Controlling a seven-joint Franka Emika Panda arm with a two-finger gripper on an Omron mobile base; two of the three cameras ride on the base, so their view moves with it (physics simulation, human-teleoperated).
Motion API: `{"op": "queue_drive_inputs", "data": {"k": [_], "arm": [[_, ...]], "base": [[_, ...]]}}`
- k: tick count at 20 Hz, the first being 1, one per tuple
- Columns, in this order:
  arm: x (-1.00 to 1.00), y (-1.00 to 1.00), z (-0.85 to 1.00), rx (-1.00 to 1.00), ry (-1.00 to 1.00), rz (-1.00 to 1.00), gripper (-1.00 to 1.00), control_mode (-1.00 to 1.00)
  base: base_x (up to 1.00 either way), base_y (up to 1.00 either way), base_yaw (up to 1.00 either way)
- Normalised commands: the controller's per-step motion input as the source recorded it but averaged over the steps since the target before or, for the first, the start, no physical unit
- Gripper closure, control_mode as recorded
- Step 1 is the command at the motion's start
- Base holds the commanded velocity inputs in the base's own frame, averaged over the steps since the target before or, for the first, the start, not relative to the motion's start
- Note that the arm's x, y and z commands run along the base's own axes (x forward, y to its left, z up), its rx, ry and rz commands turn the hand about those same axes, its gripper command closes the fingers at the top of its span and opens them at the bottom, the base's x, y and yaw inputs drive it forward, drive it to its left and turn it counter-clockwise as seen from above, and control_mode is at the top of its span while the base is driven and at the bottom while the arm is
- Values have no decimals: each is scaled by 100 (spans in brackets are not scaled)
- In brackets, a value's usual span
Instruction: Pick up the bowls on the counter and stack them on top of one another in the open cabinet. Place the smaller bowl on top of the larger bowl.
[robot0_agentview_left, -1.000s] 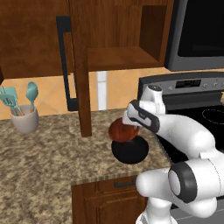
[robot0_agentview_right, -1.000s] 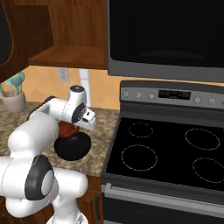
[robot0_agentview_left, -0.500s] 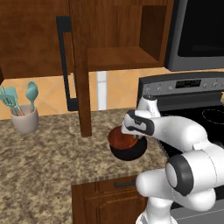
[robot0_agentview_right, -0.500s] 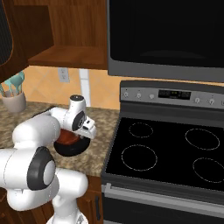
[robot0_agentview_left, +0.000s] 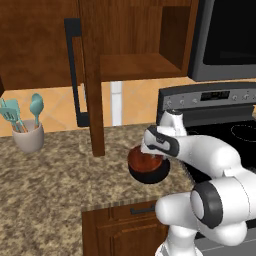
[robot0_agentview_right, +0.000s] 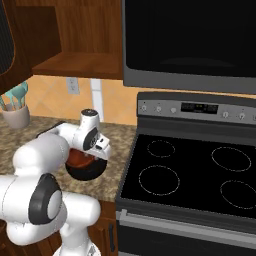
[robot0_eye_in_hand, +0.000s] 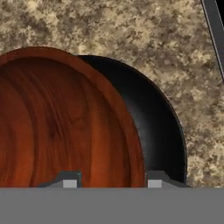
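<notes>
Hand view looks straight down into the small reddish-brown bowl (robot0_eye_in_hand: 61, 122). It is just above the big black bowl (robot0_eye_in_hand: 162, 127), off to one side, so a black curved strip shows beside it. The gripper (robot0_eye_in_hand: 109, 181) is right over them. One finger tip (robot0_eye_in_hand: 70, 180) is inside the brown bowl and the other is on the far side of its rim, so the rim runs between them. I cannot tell if they squeeze it or stand loose.

Left base view shows both bowls (robot0_agentview_left: 148, 166) over the speckled counter (robot0_agentview_left: 55, 185), near its front edge and close to the black stovetop (robot0_agentview_left: 235, 135). The white arm bends down to them from the right.

Right base view shows the black bowl (robot0_agentview_right: 86, 170) under the hand, near the counter's right end, beside the stove (robot0_agentview_right: 190, 175). The numbers on the stove's little display are too blurry to read.

Farther back, a white cup (robot0_agentview_left: 28, 136) with teal tools stands by the wall at the counter's left end. Above it hangs the open cabinet (robot0_agentview_left: 145, 65), with its wooden shelf and its door (robot0_agentview_left: 47, 45) with a long black handle.
</notes>
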Motion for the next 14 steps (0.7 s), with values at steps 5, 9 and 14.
{"op": "queue_drive_inputs", "data": {"k": [5,9,14], "arm": [[-9,-68,26,3,0,-2,-100,-100],[0,-11,-30,-7,0,0,-100,-100],[0,9,-54,-4,0,0,-100,-100]], "base": [[0,0,0],[0,0,0],[0,0,0]]}}
